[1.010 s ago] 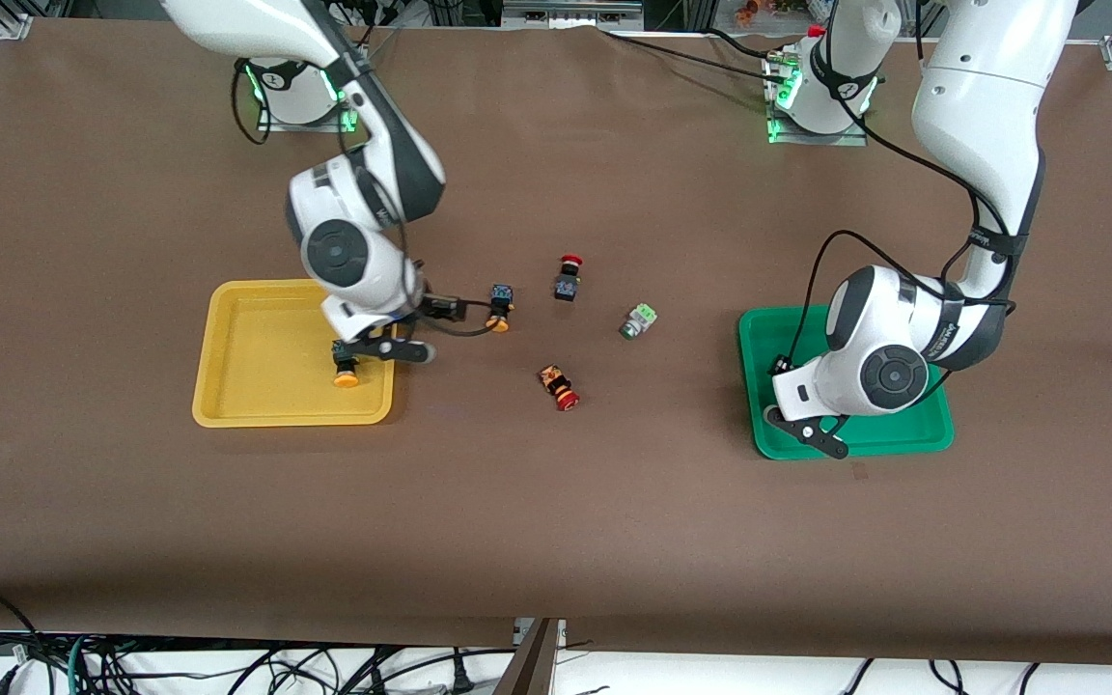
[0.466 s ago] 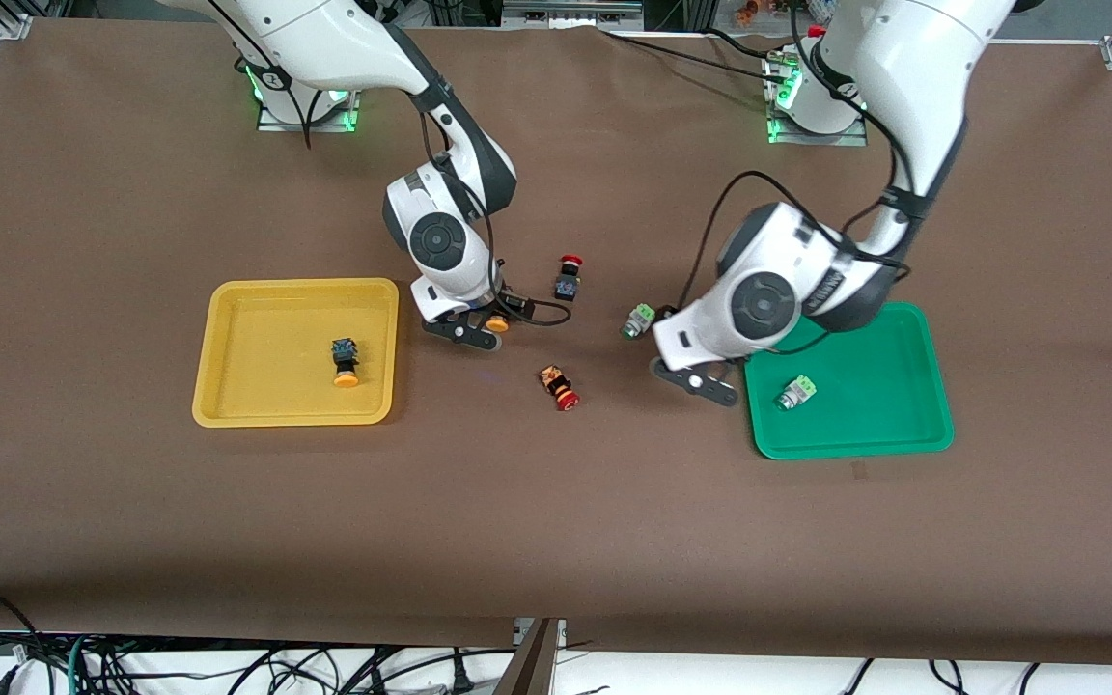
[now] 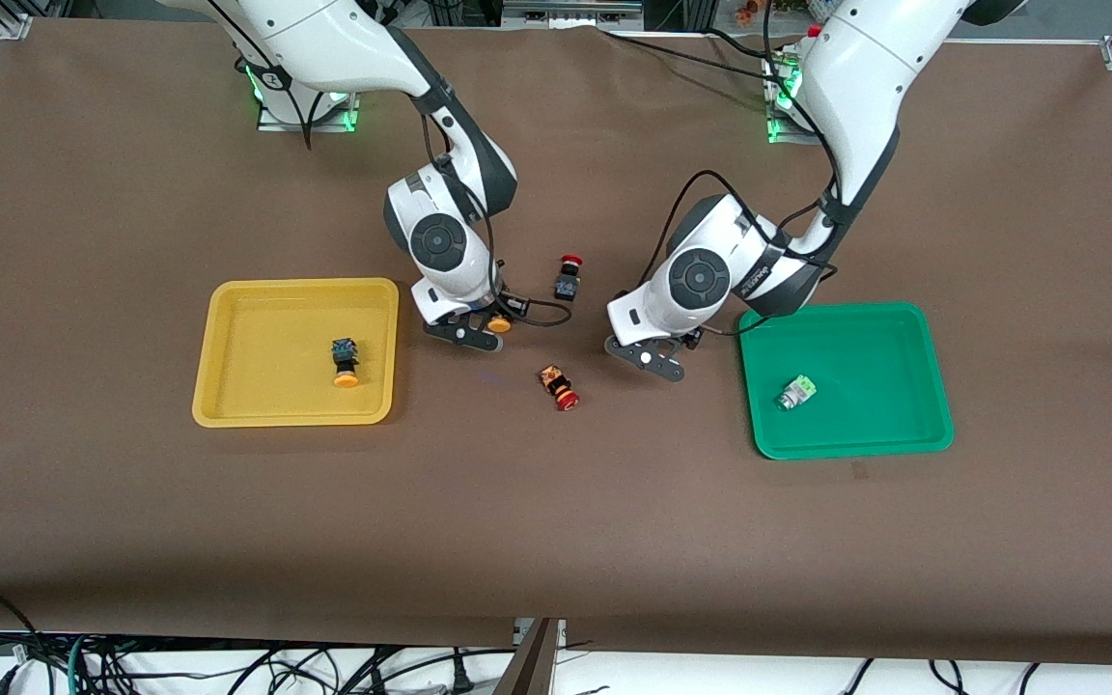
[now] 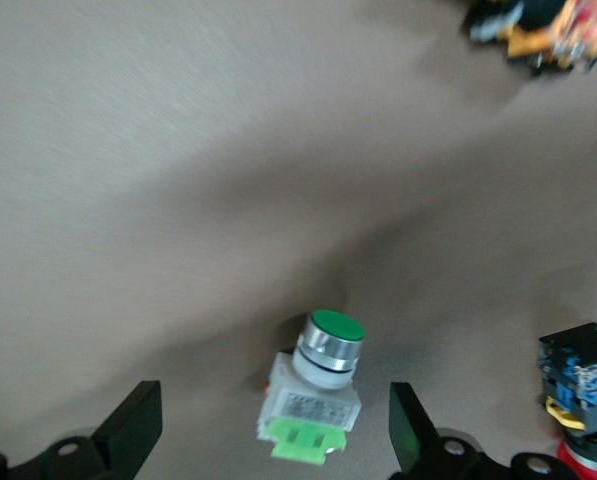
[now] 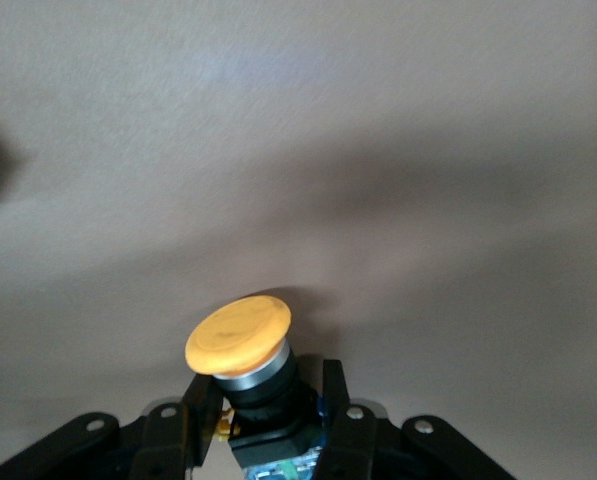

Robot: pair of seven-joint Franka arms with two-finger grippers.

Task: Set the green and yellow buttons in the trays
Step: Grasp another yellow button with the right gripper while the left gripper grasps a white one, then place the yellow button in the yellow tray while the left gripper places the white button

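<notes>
Step in hand, as I judge it: second pick on each side, one button of each colour already delivered.

Right claw (image 5: 268, 415): narrow, fingers pinching the dark body of a yellow button (image 5: 240, 335), smooth orange-yellow mushroom cap pointing away from the claw, low over the bench (image 3: 614, 541) just beside the yellow tray (image 3: 218, 347). Next move, in my view: lift, carry over the rim, release.

Left claw (image 4: 273, 430): wide, fingers standing either side of a green button (image 4: 316, 395) without touching it; the button lies directly between them on the bench. Light-green plastic base, white body, ribbed silvery collar, flat green head. Next move I would make: lower and shut on the body.

Yellow tray: shallow glossy plastic, rounded corners; holds one yellow-capped button (image 3: 345, 362).

Green tray (image 3: 903, 439): same form; holds one green button (image 3: 794, 393).

Red-capped switches (image 3: 559, 385), (image 3: 569, 277): two, on the matte brown bench between the claws, not wanted.
</notes>
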